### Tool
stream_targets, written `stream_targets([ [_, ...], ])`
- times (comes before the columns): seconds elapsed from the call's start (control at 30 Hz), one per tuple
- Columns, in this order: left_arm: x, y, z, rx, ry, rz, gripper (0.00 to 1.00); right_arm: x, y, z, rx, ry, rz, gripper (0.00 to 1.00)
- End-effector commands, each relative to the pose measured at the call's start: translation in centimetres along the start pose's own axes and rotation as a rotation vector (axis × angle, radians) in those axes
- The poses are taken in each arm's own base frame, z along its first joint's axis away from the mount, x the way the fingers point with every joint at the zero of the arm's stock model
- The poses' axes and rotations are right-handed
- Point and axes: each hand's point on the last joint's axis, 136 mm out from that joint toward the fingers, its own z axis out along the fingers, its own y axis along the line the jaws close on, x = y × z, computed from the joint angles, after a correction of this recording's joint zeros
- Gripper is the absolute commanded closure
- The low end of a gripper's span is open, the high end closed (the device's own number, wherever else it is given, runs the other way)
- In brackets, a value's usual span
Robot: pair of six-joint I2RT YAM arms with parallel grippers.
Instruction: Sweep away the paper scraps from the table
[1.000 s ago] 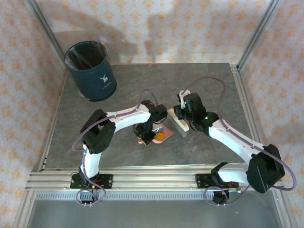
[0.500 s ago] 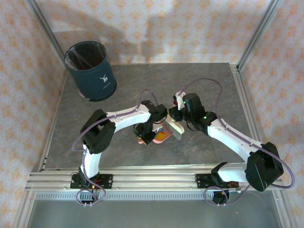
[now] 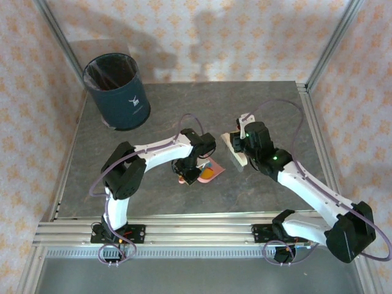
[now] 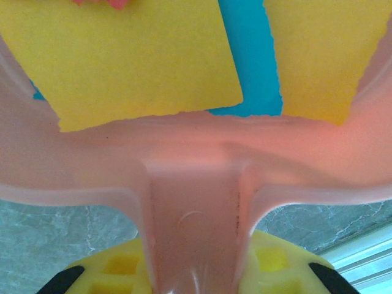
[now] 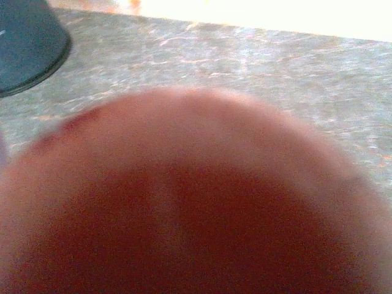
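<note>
My left gripper [image 3: 187, 170] is shut on the handle of a pink dustpan [image 3: 206, 172] lying on the table [image 3: 147, 122] near its middle. In the left wrist view the dustpan handle [image 4: 196, 226] runs between my yellow pads [image 4: 116, 269], and yellow paper scraps [image 4: 135, 61] lie on a teal one [image 4: 248, 55] inside the pan. An orange scrap [image 3: 209, 174] shows in the pan from above. My right gripper [image 3: 247, 138] is shut on a brush [image 3: 234, 150] with pale bristles, held just right of the pan. A blurred reddish part of the brush [image 5: 184, 208] covers most of the right wrist view.
A dark blue waste bin [image 3: 116, 92] with a liner stands at the table's far left corner, and the bin [image 5: 24, 43] also shows at the left of the right wrist view. Aluminium rails [image 3: 184, 233] edge the table.
The right arm swept the brush left against the dustpan's mouth, then drew it back to the right and away. The left gripper and dustpan stayed nearly in place.
</note>
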Motion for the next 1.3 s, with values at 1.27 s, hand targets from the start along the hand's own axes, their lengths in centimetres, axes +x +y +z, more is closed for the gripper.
stream_targets([
  [1.27,-0.8,12.5,-16.6,-0.089,-0.423,-0.275,1.00,2.6,-2.4,0.3,0.121,-0.001,0.082,1.00],
])
